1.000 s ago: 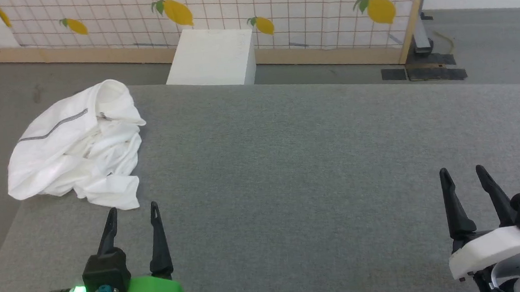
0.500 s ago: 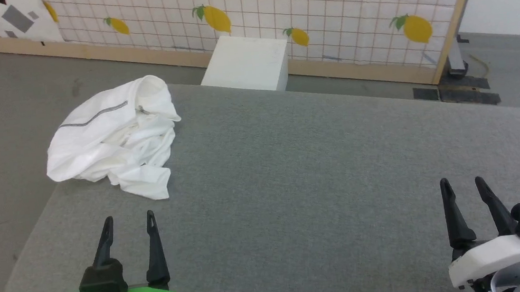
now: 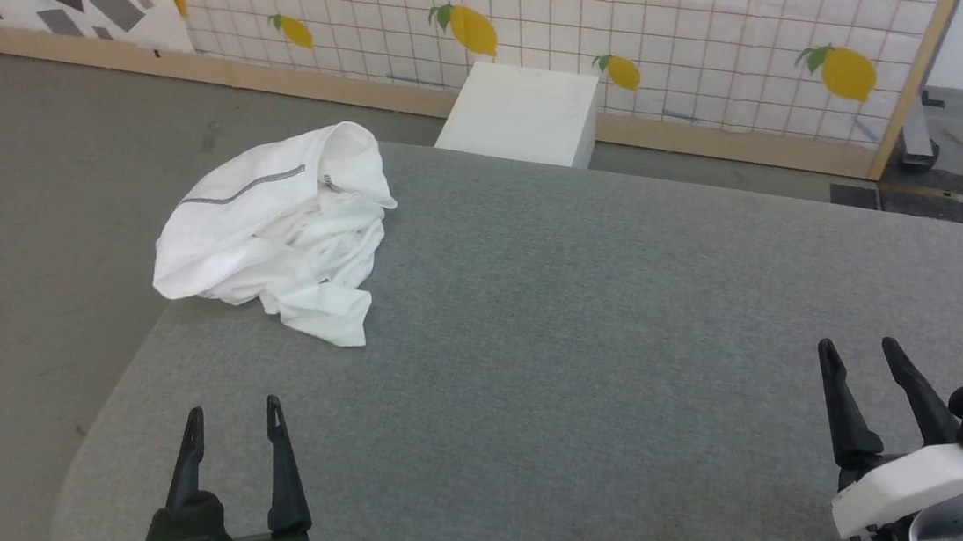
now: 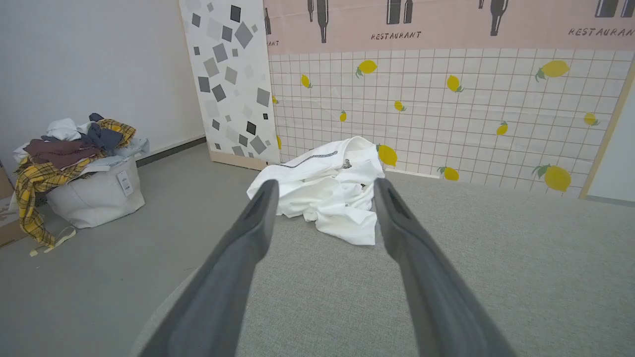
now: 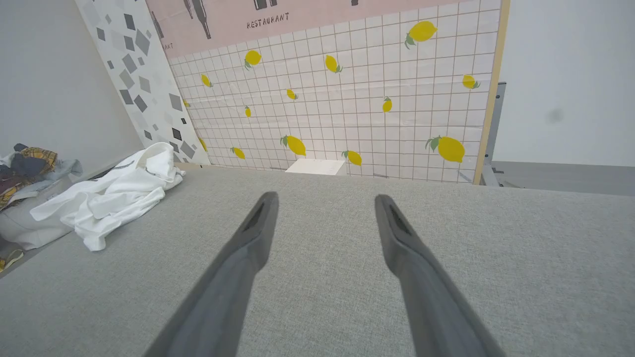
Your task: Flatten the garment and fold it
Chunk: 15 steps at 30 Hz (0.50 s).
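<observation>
1. The garment (image 3: 274,228), a white T-shirt, lies crumpled in a heap at the far left corner of the grey worktop (image 3: 585,340). Part of it overlaps the worktop's left edge.
2. A dark grey zigzag seam runs across the upper face of the heap, and the collar stands up at its far side. A loose flap of cloth trails toward the near side.
3. The left hand (image 3: 232,407) hovers over the near left part of the worktop with its two dark fingers set well apart. It holds nothing. It points toward the garment and is clearly apart from it.
4. The right hand (image 3: 857,344) is at the near right, well apart from the garment. Its fingers are also spread and it holds nothing.
5. A rigid white box (image 3: 524,116) stands on the floor (image 3: 22,173) just beyond the worktop's far edge, in front of a tiled wall panel (image 3: 687,21) printed with lemons.
6. In the left wrist view, a pale laundry bag (image 4: 94,198) sits on the floor to the left of the worktop, heaped with mixed clothes (image 4: 64,148).
</observation>
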### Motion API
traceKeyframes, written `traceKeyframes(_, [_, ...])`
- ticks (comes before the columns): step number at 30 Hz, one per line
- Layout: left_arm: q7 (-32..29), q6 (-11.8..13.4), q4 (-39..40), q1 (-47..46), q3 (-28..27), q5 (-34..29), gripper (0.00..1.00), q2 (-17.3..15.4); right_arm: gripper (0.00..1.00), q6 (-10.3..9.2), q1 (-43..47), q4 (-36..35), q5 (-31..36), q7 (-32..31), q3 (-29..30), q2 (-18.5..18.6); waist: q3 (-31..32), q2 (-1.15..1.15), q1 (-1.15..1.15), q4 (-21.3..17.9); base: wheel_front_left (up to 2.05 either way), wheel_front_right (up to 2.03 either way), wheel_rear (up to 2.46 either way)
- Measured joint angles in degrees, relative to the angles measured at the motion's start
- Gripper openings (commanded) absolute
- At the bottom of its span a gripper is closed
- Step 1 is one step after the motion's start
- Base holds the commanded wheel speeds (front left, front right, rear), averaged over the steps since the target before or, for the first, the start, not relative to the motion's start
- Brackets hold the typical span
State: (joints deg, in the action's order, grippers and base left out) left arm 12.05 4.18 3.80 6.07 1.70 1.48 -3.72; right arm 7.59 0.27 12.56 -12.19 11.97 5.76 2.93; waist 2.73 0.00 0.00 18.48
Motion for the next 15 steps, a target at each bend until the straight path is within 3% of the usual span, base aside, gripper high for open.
traceKeyframes(15, [1.7, 1.0, 0.4, 0.1, 0.1, 0.1, 1.00, 0.0, 1.00, -0.01, 0.0, 1.5, -0.5, 1.7, 1.3, 0.0, -0.5, 0.00, 0.00, 2.9, 0.00, 0.00, 0.00])
